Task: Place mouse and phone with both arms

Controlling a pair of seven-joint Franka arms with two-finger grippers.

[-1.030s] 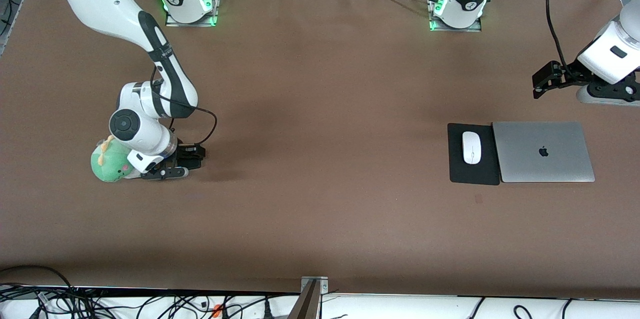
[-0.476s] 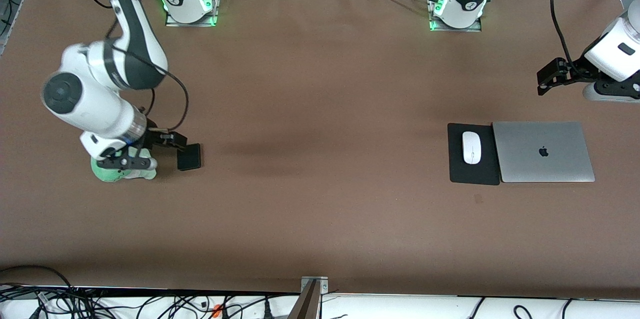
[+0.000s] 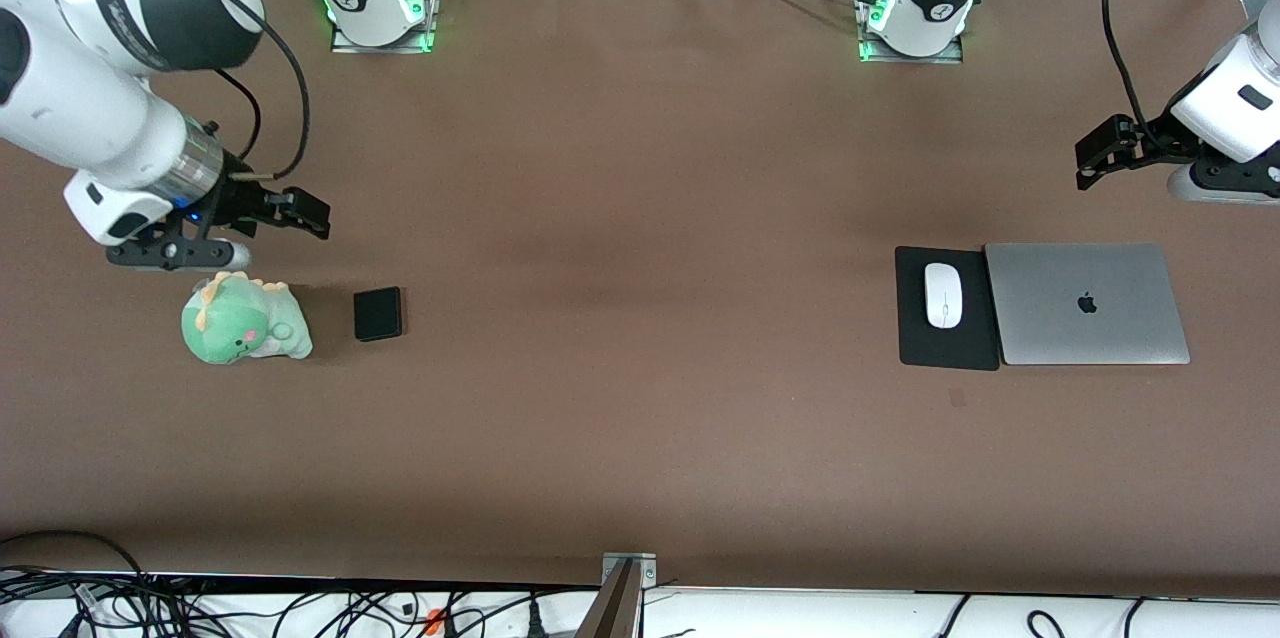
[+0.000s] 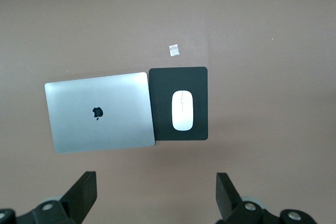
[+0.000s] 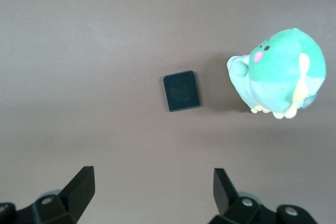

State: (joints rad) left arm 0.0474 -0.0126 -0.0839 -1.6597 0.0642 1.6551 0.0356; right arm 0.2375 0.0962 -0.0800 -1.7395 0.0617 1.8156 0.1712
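Two grippers, both raised with fingers spread wide, both holding nothing.
Left gripper (image 3: pixel 1100 150) partly cut off; phone (image 3: pixel 378 314) beside plush toy (image 3: pixel 243 322); mouse (image 3: pixel 942 295) on mat (image 3: pixel 915 338).

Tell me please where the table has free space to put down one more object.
The wide middle stretch of the table between the phone and the mouse mat is bare. It is crowded at the plush toy beside the phone, and where mouse, mat and laptop sit together.
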